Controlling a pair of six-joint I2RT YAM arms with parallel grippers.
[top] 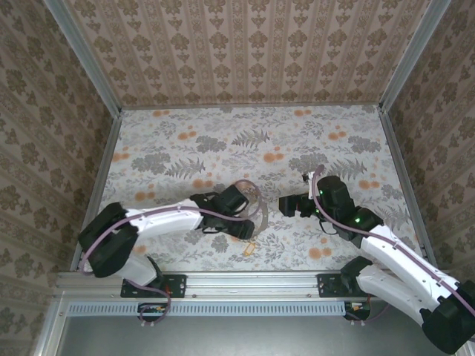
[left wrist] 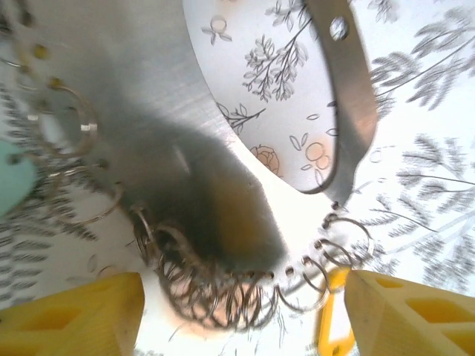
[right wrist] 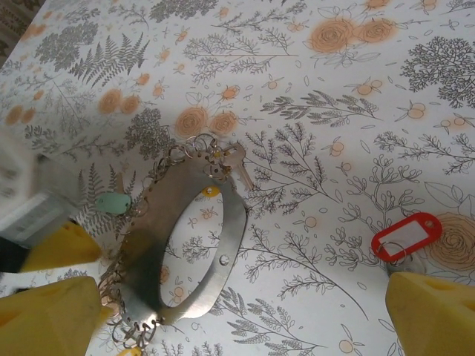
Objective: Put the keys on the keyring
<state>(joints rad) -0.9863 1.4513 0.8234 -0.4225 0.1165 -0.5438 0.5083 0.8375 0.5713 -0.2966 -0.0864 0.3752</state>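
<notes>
The keyring is a wide oval band of brushed metal lying on the flowered table, with several small split rings along its edge. On it hang a teal tag, a silver key and a yellow tag. A red-tagged key lies loose to the right of the ring. My left gripper is open, its yellow fingers either side of the ring's edge. My right gripper is open above the table, to the right of the ring. From above, the keyring lies between the left gripper and the right gripper.
A yellow tag lies near the table's front edge, below the ring. Patterned walls close in the back and both sides. The left arm's yellow finger shows beside the ring in the right wrist view.
</notes>
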